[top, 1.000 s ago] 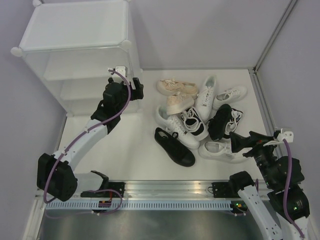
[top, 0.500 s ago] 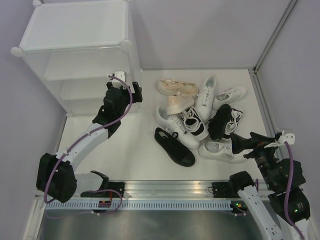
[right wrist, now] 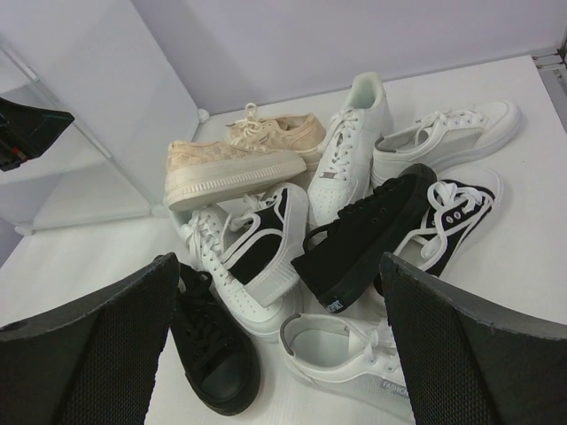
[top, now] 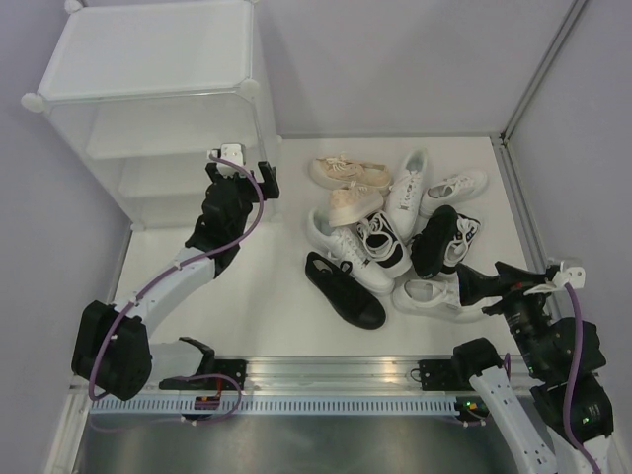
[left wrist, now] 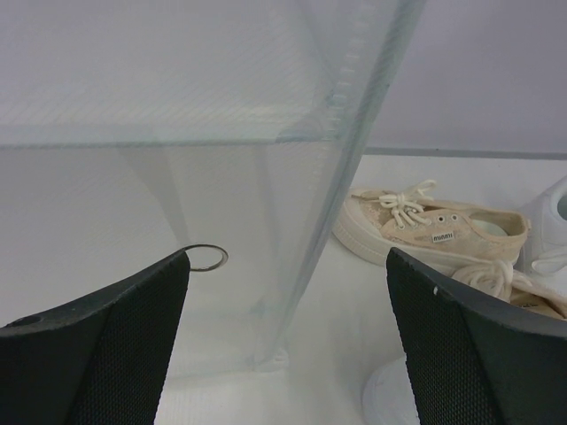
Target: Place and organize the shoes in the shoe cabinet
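The shoe cabinet point(top: 148, 59) stands at the far left, white and translucent, its shelves bare. My left gripper point(top: 242, 170) hangs open just before its right front corner. In the left wrist view the gripper point(left wrist: 288, 345) holds nothing, with the cabinet's frosted panel edge point(left wrist: 350, 133) and a small metal ring point(left wrist: 208, 258) ahead. The shoes lie piled mid-table: a beige pair point(top: 351, 174), white ones point(top: 407, 188), two black-and-white ones point(top: 383, 243) and two all-black ones point(top: 344, 289). My right gripper point(top: 489, 279) is open and empty, just short of a white sneaker point(right wrist: 372, 354).
A round white connector foot point(left wrist: 390, 398) sits on the table by the left gripper. A grey wall runs behind the table and a metal post point(top: 538, 69) stands at the back right. A metal rail point(top: 326, 380) lines the near edge.
My left gripper has drawn a little left toward the cabinet's corner, and its jaws have widened slightly. My right arm has eased slightly toward the near right.
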`<state>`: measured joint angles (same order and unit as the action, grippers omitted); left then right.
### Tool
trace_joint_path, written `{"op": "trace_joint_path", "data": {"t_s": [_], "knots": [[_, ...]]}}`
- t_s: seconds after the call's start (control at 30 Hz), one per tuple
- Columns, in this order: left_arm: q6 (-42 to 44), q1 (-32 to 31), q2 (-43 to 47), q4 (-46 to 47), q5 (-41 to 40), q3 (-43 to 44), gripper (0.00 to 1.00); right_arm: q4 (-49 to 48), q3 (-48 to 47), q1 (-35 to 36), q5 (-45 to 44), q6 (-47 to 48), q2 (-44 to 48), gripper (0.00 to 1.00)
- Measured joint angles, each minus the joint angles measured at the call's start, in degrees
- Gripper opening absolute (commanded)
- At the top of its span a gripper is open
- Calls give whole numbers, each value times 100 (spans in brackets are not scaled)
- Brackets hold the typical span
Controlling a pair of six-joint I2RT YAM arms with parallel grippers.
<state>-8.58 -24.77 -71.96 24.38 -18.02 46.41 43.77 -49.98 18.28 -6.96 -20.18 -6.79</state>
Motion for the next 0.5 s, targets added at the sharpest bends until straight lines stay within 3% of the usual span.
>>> {"op": "trace_joint_path", "data": {"t_s": [0.5], "knots": [[103,-7,-348,146,59,146,96,0,2,0,0,-2,39,98]]}}
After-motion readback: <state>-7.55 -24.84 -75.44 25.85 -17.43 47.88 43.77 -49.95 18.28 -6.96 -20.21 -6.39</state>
